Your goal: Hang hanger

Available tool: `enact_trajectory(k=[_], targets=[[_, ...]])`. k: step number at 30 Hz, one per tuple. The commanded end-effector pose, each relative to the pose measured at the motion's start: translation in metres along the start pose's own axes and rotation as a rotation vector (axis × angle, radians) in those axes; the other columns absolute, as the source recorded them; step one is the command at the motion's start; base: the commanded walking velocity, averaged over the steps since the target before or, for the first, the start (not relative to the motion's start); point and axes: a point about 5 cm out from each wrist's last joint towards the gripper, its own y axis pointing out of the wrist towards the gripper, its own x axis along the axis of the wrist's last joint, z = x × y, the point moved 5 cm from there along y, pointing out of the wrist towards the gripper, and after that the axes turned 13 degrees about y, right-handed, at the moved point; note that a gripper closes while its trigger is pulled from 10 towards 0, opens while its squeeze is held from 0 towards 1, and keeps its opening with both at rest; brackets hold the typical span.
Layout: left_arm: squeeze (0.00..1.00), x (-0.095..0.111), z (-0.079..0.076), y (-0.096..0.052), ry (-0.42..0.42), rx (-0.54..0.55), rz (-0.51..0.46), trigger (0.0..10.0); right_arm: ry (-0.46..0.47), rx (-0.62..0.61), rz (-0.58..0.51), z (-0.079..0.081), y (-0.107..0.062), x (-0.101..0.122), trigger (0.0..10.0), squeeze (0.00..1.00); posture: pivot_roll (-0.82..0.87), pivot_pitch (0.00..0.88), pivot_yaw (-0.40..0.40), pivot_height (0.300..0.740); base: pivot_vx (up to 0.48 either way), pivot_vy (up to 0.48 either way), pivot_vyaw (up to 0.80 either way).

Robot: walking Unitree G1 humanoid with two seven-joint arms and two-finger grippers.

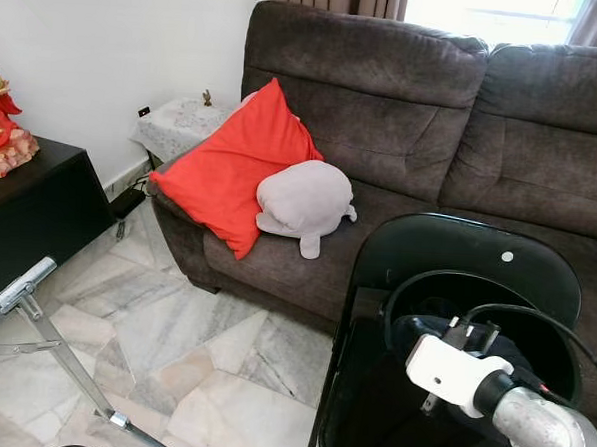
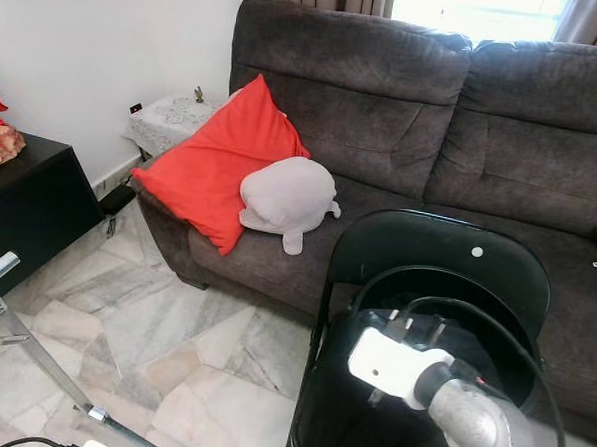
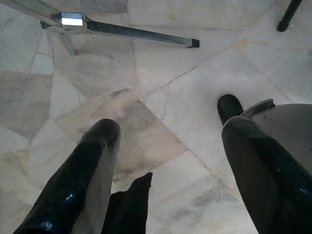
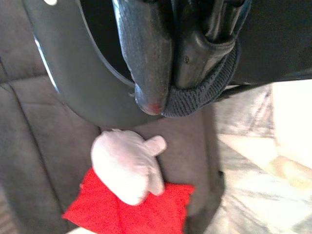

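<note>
Right gripper [image 4: 165, 92] clenched on dark knitted garment [image 4: 204, 92] over black folding chair [image 1: 477, 263]; left gripper [image 3: 165, 161] released; fabric could snag the chair back.

A dark brown fabric sofa [image 1: 414, 129] spans the far side. On its left seat a red square cushion [image 1: 231, 165] leans, with a grey plush toy [image 1: 302, 202] just right of it, touching. A black plastic folding chair [image 1: 455, 292] stands near right, before the sofa. A low black cabinet [image 1: 29, 209] lies left, and a silver metal stand [image 1: 42, 335] at near left on the marble tile floor [image 1: 202, 349].

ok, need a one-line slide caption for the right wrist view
Right end effector shut on dark knit fabric above a black chair back, with grey plush and red cushion on the sofa beyond.
</note>
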Motion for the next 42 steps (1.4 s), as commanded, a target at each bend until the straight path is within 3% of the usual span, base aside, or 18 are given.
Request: enact_trajectory(k=[1, 5, 12, 13, 14, 15, 16, 18, 20, 32, 42], targets=[[0.0, -0.005, 0.0, -0.001, -0.004, -0.002, 0.013, 10.0, -0.003, 0.049, -0.031, 0.011, 0.001, 0.008, 0.0, 0.0, -0.05, 0.0, 0.041, 0.74, 0.0, 0.0, 0.0], [0.0, -0.005, -0.001, -0.001, -0.004, -0.001, 0.013, 10.0, 0.005, 0.107, -0.066, 0.024, 0.004, 0.019, 0.0, 0.0, -0.05, 0.0, 0.039, 0.74, 0.0, 0.0, 0.0], [0.0, -0.006, -0.001, -0.001, -0.003, -0.005, 0.017, 10.0, -0.008, 0.122, -0.027, 0.029, 0.008, 0.009, 0.0, 0.0, -0.04, 0.0, 0.036, 0.74, 0.0, 0.0, 0.0], [0.0, -0.006, -0.001, -0.001, -0.003, -0.005, 0.017, 10.0, -0.009, 0.124, -0.026, 0.03, 0.008, 0.009, 4.6, 0.0, -0.04, 0.0, 0.035, 0.74, 0.0, 0.0, 0.0], [0.0, -0.007, -0.001, -0.001, -0.004, -0.005, 0.018, 10.0, -0.006, 0.125, -0.022, 0.03, 0.008, 0.009, 10.0, 0.0, -0.04, 0.0, 0.035, 0.74, 0.0, 0.0, 0.0], [0.0, -0.007, -0.001, -0.001, -0.004, -0.005, 0.019, 10.0, 0.004, 0.13, -0.018, 0.031, 0.008, 0.008, 10.0, 0.0, -0.04, 0.0, 0.035, 0.74, 0.0, 0.0, 0.0], [0.0, -0.007, -0.001, -0.001, -0.003, -0.006, 0.019, 10.0, 0.015, 0.141, -0.016, 0.032, 0.008, 0.008, 10.0, 0.25, -0.04, 0.0, 0.036, 0.74, 0.0, 0.0, 0.0], [0.0, -0.007, -0.002, -0.001, -0.002, -0.007, 0.019, 10.0, 0.016, 0.144, -0.015, 0.033, 0.007, 0.008, 10.0, 0.25, -0.04, 0.0, 0.036, 0.74, 0.0, 0.0, 0.0], [0.0, -0.007, -0.002, -0.001, -0.002, -0.008, 0.02, 10.0, 0.019, 0.15, -0.012, 0.034, 0.007, 0.007, 10.0, 1.0, -0.05, 0.0, 0.038, 0.74, 0.0, 0.0, 0.0], [0.0, -0.007, -0.002, -0.001, 0.002, -0.011, 0.018, 10.0, 0.02, 0.168, 0.011, 0.035, 0.001, 0.004, 10.0, 1.0, -0.05, 0.0, 0.038, 0.74, 0.0, 0.0, 0.0], [0.0, -0.007, -0.003, -0.001, 0.011, -0.02, 0.021, 10.0, 0.072, 0.277, 0.064, 0.052, -0.017, -0.005, 10.0, 1.0, -0.06, 0.0, 0.041, 0.74, 0.0, 0.0, 0.0]])
